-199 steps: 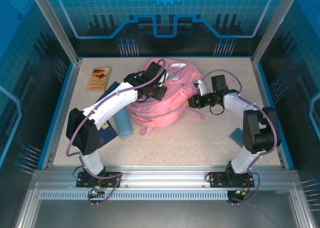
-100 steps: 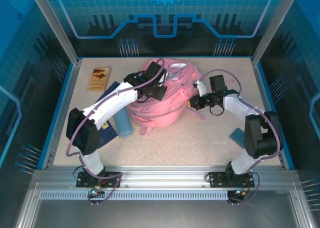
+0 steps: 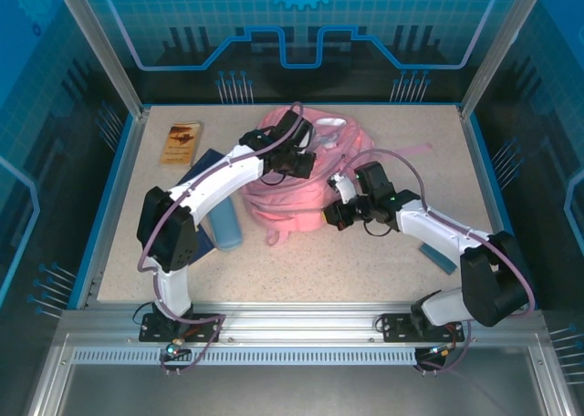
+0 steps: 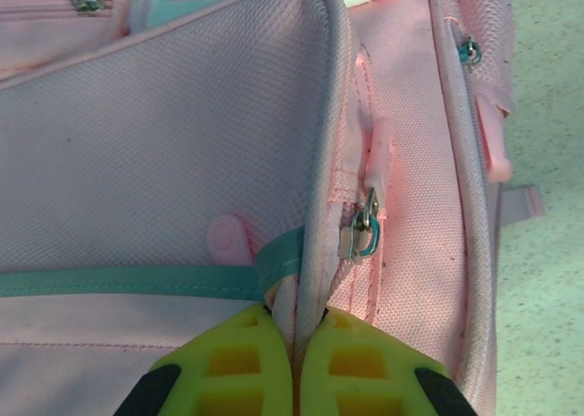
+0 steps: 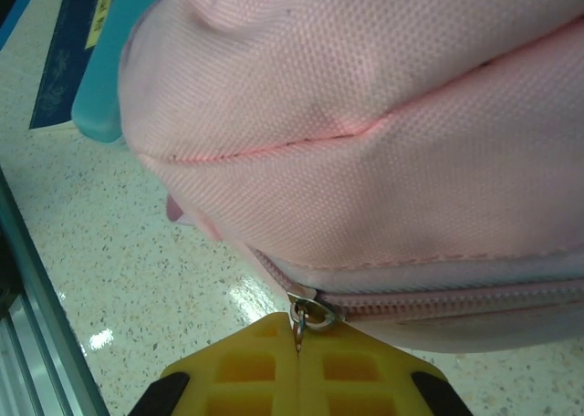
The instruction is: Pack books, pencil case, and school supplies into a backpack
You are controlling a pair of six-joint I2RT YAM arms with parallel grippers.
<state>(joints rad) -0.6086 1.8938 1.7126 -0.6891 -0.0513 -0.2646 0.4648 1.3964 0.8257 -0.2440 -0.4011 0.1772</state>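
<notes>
Surface: a speckled beige table [image 3: 365,270] with a blue rim, inside an aluminium frame [image 3: 301,320]. Blue translucent panels [image 3: 301,24] with circuit-style line art wall it in.

Far left of the backpack [image 3: 292,192], well apart from it, we log the tan-orange book [image 3: 182,142] lying flat. Closer to the backpack lie the navy books [image 3: 197,173], flat and partly under the left arm. The pencil case [image 3: 225,226] lies just beside the backpack's left flank.

On the backpack's top is the left gripper [image 4: 295,329], its yellow fingers pressed together with the piped edge of a flap pinched between them.

At the backpack's near-right side, low down, is the right gripper [image 5: 298,338]. Its fingers are closed with a metal zip pull [image 5: 308,312] nipped at the tips.

Right of the backpack, a pink strap [image 3: 401,150] trails outward. A blue flat item [image 3: 438,254] lies partly under the right arm; we cannot tell what it is.
</notes>
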